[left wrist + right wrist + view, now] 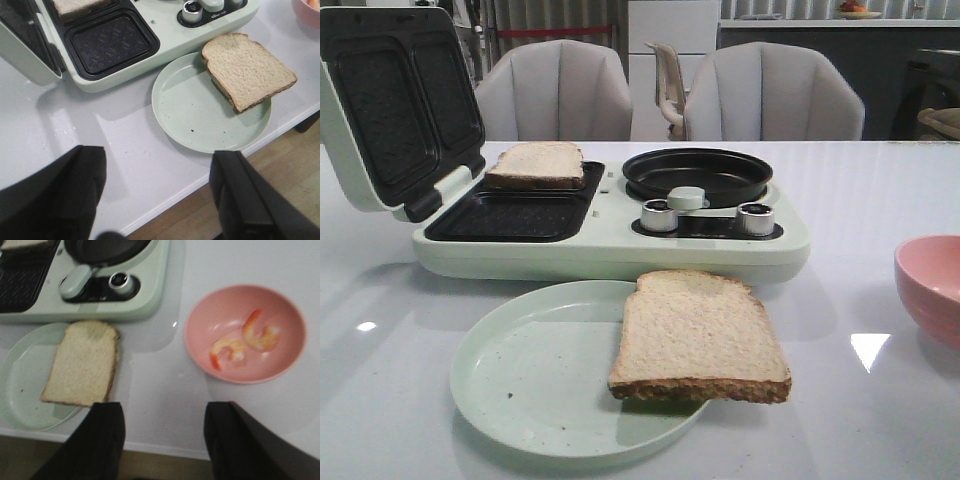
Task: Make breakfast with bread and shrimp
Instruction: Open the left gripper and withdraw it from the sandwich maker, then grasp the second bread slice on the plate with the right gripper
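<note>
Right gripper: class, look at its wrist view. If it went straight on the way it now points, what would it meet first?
Probably bare table: the open right gripper points at the strip between the plated bread slice and the pink bowl holding two shrimp. Depth is unclear.

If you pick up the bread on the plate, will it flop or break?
The bread slice would probably sag: it is thin, and one edge already overhangs the green plate. It looks soft and light, so a hard pinch might dent or tear it. It won't roll; it lies flat.
</note>
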Controlling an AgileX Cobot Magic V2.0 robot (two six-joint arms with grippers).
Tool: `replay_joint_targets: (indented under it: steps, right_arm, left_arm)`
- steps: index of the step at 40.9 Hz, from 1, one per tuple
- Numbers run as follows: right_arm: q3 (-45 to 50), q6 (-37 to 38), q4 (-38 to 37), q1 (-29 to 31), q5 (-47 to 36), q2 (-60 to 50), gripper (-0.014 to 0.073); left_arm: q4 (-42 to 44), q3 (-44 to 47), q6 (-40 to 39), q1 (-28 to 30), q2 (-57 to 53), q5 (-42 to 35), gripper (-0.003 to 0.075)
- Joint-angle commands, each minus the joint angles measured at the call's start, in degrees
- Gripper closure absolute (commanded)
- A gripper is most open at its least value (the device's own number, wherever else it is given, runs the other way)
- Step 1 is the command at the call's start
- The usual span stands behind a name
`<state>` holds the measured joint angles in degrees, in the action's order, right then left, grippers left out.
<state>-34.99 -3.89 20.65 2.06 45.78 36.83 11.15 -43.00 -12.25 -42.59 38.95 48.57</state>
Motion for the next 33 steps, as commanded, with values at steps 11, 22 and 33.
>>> replay_joint_targets:
  steps: [11,22,33]
  right_arm:
    - [-1.8,-21.3,28.5,-0.2,3.5,21.4,0.0118]
    - [-1.9,-34.5,44.5,-8.8,-1.4,37.4,0.0118]
    - [-6.4,-35.1,45.6,-13.6,-11.9,51.6,0.0118]
  left_arm:
    - [0.2,-1.5,-0.5,-0.4,-0.1,-4.1,0.0223]
    - [0.2,-1.5,-0.5,-0.4,-0.1,-4.1,0.0223]
    - [0.2,-1.5,-0.5,-0.4,-0.1,-4.4,0.0223]
